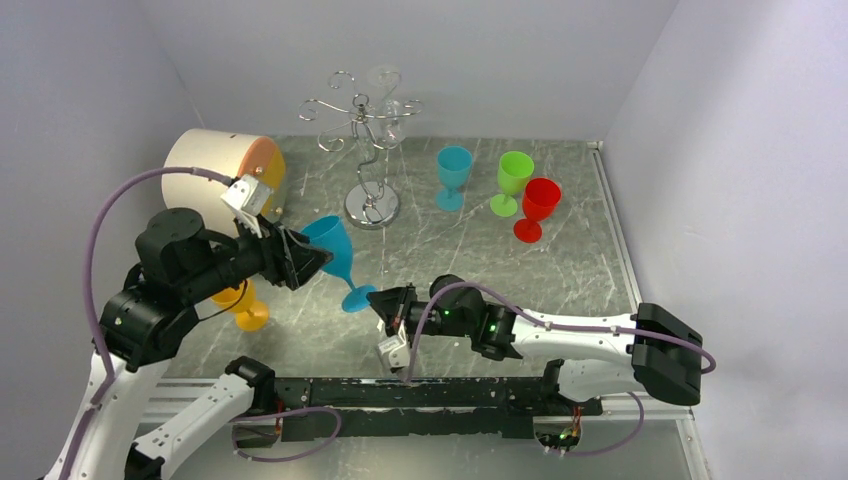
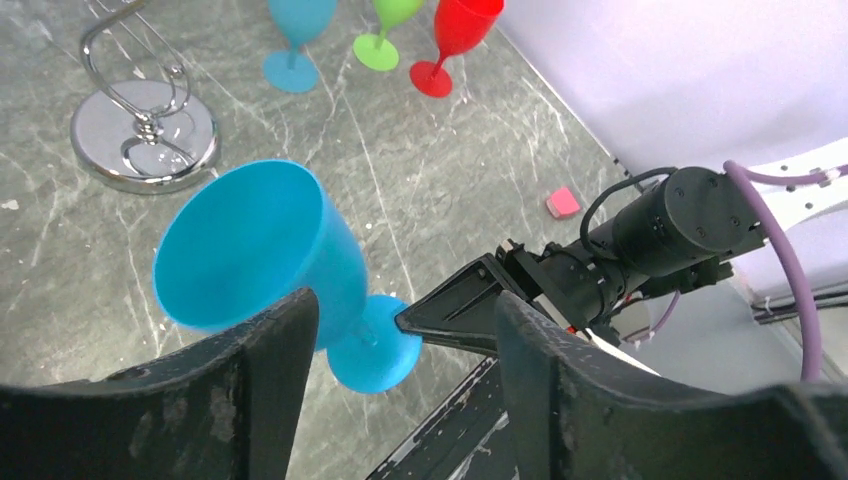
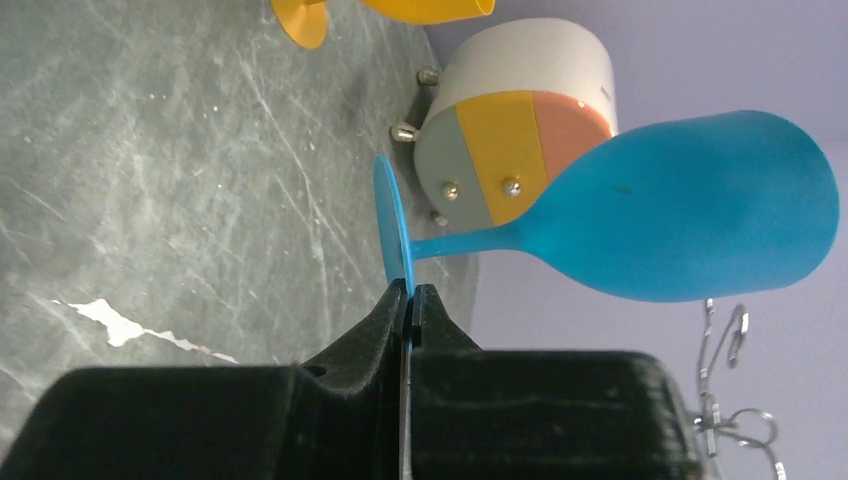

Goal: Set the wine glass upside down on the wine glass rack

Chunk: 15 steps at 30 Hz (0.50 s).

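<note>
A blue wine glass (image 1: pixel 335 250) lies tilted above the table, bowl to the left and foot to the right. My right gripper (image 1: pixel 385 300) is shut on the rim of its foot, seen edge-on in the right wrist view (image 3: pixel 409 290), where the bowl (image 3: pixel 690 215) points away. My left gripper (image 1: pixel 303 260) is open beside the bowl; in the left wrist view the bowl (image 2: pixel 250 255) sits just past the left finger (image 2: pixel 270 370), and I cannot tell if they touch. The silver wire wine glass rack (image 1: pixel 368 135) stands at the back on a chrome base (image 2: pixel 145 135).
A cream cylinder with an orange end (image 1: pixel 215 165) lies at back left. An orange glass (image 1: pixel 243 305) stands under my left arm. Blue (image 1: pixel 453 175), green (image 1: pixel 513 180) and red (image 1: pixel 536 208) glasses stand at back right. A clear glass (image 1: pixel 385 95) seems to hang on the rack.
</note>
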Motion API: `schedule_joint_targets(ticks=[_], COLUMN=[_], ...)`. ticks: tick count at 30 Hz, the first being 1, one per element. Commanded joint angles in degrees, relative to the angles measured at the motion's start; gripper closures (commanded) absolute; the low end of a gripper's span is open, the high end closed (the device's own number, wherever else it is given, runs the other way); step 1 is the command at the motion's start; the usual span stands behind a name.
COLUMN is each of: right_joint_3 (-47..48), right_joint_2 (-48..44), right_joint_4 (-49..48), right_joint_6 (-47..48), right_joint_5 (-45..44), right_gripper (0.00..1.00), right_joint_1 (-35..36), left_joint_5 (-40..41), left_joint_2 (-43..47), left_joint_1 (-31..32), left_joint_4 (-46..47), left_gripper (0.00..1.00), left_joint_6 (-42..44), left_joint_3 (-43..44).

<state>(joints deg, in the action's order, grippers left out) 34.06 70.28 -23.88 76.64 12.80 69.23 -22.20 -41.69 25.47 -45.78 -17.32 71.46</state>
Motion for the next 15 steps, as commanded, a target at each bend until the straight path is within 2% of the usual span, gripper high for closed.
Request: schedule_joint_targets(ticks=[1,2,3,4,9,15], right_joint_3=[0.7,1.3,1.8,2.1,1.3,4.1], right_joint_2=[0.6,0.7,0.7,0.6,-0.8,-3.4], right_joint_4=[-3.1,-2.7,-2.0,-1.7,-2.9,-5.2], right_joint_6=[-12.3,-15.2,-18.4,-20.5,-27.1,-43.3], right_joint_5=[0.7,0.8,1.0,1.5,1.6,-2.5], right_gripper=[1.00,1.00,1.00,1.00,1.00,1.00], right_joint_1=[-0.1,0.0,0.0,-0.1,-0.1,-0.8], left_joint_5=[4.8,5.9,7.0,8.1,12.4,17.4], left_joint_2=[2.0,2.6,3.2,3.9,8.3,12.6], left_joint_1=[-0.2,-0.2,-0.2,-0.2,-0.2,-0.2], left_joint_4=[3.6,4.0,4.3,4.7,7.4,9.7], left_gripper=[0.25,0.20,0.02,0.00,0.01,0.01], left_joint_6=[-1.2,-1.2,-1.3,-1.5,-1.1,0.6], left_joint_3=[-0.3,-0.3,-0.4,-0.5,-2.2,-6.5])
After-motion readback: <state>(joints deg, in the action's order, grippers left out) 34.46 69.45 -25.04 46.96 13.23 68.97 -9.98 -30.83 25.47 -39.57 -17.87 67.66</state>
